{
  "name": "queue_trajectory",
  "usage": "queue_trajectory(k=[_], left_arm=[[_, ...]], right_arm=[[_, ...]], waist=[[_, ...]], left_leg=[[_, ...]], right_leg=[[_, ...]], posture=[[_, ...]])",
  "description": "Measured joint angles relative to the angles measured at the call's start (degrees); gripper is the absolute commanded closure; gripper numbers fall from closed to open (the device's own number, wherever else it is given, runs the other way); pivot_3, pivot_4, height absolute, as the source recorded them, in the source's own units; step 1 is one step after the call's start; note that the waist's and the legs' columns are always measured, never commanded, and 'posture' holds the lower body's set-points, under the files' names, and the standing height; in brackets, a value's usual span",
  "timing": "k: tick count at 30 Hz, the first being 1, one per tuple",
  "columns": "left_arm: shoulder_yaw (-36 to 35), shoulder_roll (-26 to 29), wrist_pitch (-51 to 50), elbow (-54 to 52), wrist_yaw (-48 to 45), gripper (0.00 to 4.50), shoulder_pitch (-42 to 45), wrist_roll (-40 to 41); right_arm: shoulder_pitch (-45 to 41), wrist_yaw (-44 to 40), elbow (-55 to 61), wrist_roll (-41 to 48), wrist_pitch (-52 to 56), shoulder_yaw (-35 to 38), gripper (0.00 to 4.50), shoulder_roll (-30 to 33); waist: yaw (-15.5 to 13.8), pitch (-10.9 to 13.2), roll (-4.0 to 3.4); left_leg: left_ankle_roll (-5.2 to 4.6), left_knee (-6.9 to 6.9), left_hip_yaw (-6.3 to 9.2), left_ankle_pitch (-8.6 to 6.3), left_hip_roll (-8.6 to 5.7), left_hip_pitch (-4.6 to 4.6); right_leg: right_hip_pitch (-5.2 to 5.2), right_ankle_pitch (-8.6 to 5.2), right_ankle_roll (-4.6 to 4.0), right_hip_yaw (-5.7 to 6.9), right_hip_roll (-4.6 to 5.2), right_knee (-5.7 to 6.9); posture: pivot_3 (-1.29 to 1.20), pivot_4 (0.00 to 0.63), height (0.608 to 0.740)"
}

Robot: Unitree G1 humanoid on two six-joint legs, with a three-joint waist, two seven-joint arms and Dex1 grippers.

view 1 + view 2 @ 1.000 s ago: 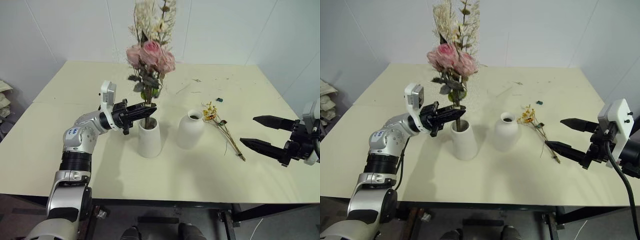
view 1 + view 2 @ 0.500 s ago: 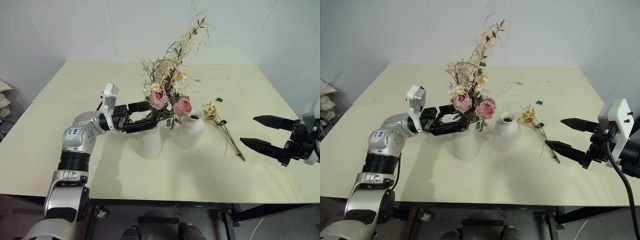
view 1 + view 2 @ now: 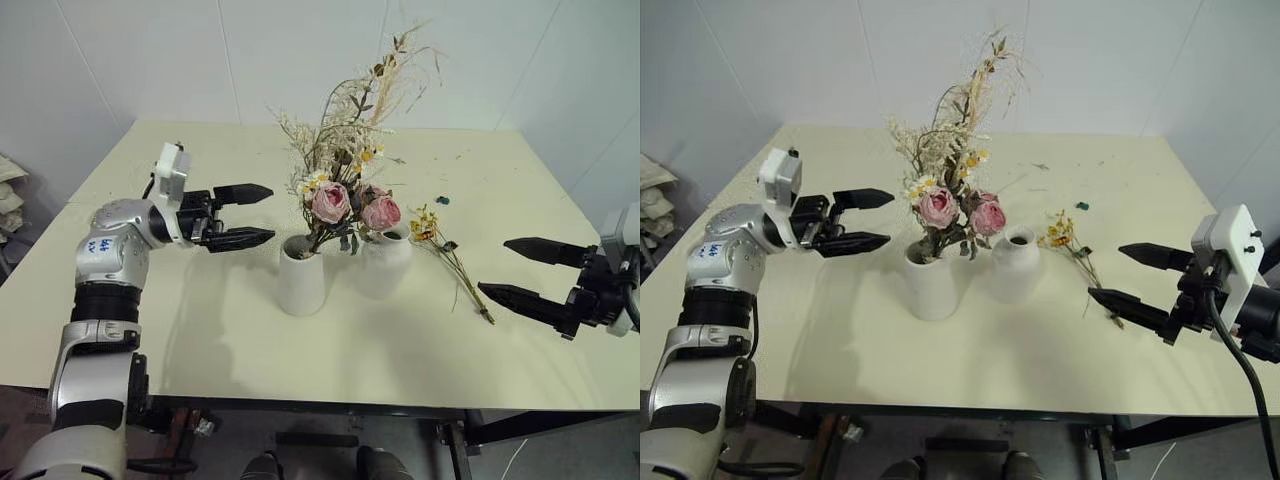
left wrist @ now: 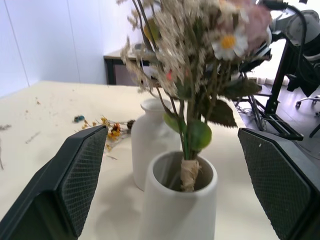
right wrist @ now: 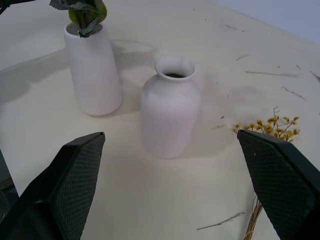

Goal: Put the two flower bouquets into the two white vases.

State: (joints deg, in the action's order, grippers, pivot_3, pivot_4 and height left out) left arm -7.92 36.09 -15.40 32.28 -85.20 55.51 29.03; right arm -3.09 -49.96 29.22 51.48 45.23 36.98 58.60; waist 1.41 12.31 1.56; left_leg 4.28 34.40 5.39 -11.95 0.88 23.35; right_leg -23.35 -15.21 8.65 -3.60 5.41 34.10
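There are two white vases on the worktop (image 3: 200, 330), and two bouquets. The cone vase (image 3: 301, 283) stands just beside the bottle vase (image 3: 381, 262), on the robot's left side of it. The large bouquet (image 3: 345, 190) of pink roses, beige grasses and green leaves stands with its stems inside the cone vase and leans over the bottle vase, so its roses hang in front of the narrow mouth. The small yellow sprig (image 3: 449, 260) lies flat on the worktop, near the bottle vase on the robot's right side of it, and touches neither vase. The bottle vase has nothing in its mouth.

There are two hands. The left hand (image 3: 241, 214) hovers above the worktop, apart from the cone vase on its left side; it points level toward the bouquet, its fingers are wide apart and hold nothing. The right hand (image 3: 520, 272) hovers to the right of the sprig, well apart from the bottle vase, pointing toward the vases; its fingers are also wide apart and hold nothing.
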Motion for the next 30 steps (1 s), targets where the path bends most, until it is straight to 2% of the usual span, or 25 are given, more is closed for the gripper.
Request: queue_trajectory(k=[16, 25, 30], left_arm=[[-3.8, 1.8, -0.1, 0.1, -0.8, 0.03, -1.0, 2.8], [-4.0, 5.1, -2.7, 0.1, -0.9, 0.03, -1.1, 4.5], [-2.9, 6.7, -4.9, -0.6, -0.9, 0.03, -2.8, 5.6]], right_arm=[[-2.2, 0.2, -2.7, -3.2, -0.2, -2.6, 0.0, 1.4], [-2.6, 7.1, -5.3, -8.9, 3.0, -8.0, 0.0, 1.5], [-7.7, 13.0, -9.5, -11.8, 6.6, -12.9, 0.0, 0.6]], waist=[[0.1, 0.0, 0.0], [0.2, 0.0, 0.0], [0.2, 0.0, -0.01]], left_leg=[[0.0, -0.06, 0.0, 0.0, 0.02, -0.04], [0.0, -0.08, -0.01, 0.0, 0.02, -0.04], [0.0, -0.11, -0.01, 0.0, 0.03, -0.05]], right_leg=[[-0.01, 0.05, 0.1, 0.0, -0.01, 0.01], [-0.03, 0.04, 0.08, 0.0, -0.01, 0.02], [-0.04, -0.01, -0.03, 0.0, -0.01, 0.03]], posture=[[0.0, 0.15, 0.74], [0.0, 0.15, 0.74], [0.0, 0.15, 0.74]])
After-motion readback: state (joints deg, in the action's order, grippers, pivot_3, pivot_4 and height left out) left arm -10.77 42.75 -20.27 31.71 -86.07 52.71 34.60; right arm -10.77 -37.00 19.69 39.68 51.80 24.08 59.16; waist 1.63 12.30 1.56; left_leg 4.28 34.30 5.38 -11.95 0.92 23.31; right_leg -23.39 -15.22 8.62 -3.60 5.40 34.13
